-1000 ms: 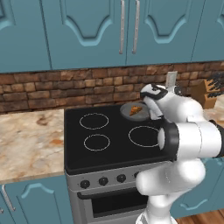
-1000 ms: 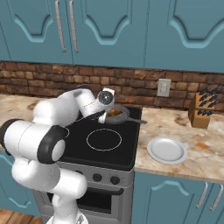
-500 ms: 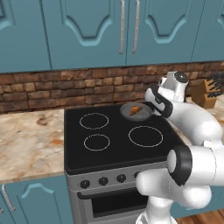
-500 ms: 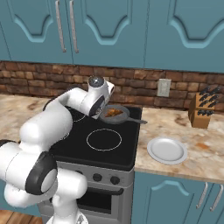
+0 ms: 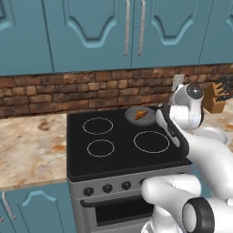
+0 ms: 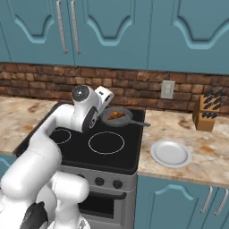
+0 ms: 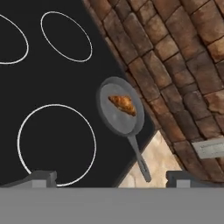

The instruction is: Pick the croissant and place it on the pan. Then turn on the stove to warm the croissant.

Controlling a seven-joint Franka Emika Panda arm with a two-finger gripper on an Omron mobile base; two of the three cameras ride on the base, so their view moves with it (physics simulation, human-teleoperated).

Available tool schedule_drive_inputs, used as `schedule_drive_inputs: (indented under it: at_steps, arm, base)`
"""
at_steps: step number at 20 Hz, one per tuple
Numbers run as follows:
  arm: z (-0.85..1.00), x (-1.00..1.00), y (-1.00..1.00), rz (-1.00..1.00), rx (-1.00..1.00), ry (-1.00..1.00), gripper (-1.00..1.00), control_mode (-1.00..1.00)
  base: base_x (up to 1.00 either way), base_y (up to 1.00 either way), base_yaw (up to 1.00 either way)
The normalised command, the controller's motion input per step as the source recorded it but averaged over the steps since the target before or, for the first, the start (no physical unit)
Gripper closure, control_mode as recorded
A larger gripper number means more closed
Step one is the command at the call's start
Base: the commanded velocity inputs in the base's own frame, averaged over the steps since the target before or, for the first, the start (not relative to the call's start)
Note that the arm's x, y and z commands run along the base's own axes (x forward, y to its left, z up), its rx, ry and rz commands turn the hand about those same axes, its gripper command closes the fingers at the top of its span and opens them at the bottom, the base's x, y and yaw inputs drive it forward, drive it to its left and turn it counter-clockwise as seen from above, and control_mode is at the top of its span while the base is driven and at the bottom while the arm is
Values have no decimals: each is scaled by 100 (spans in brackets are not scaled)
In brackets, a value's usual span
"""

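The croissant (image 7: 123, 104), a small golden-brown wedge, lies inside the round dark grey pan (image 7: 120, 106) at the stove's back right corner, and the pan's thin handle (image 7: 140, 159) reaches out over the counter. The same croissant (image 5: 141, 113) in the pan (image 5: 139, 118) appears in the left base view, and the croissant (image 6: 116, 115) in the pan (image 6: 117, 118) in the right base view. My gripper (image 7: 111, 178) hovers well above the pan, open, with nothing between its fingertips (image 7: 41, 177). The black glass stove (image 5: 123, 145) has white ring burners and dark knobs (image 5: 108, 188) along its grey front.
A white plate (image 6: 171, 153) sits on the marble counter right of the stove, with a knife block (image 6: 208, 114) behind it. A brick backsplash with a wall outlet (image 6: 167, 88) runs along the back. Blue cabinets hang overhead.
My hand has lifted up and back from the pan and the arm has swung into a new pose. The croissant stays in the pan. The jaws remain open.
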Motion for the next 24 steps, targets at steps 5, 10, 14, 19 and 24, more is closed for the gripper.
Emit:
schedule_drive_inputs:
  at_steps: [5,10,14,19,24]
  arm:
    - [0,-70,0,-6,6,-8,-100,-100]
    - [21,-63,0,-32,21,-5,-100,-100]
    - [40,-61,1,-38,30,0,-100,-100]
    - [35,-68,1,-32,33,0,-100,-100]
    - [29,-77,0,-15,33,0,-100,-100]
  base:
    - [0,0,0]
    - [0,0,0]
    - [0,0,0]
    - [0,0,0]
    - [0,0,0]
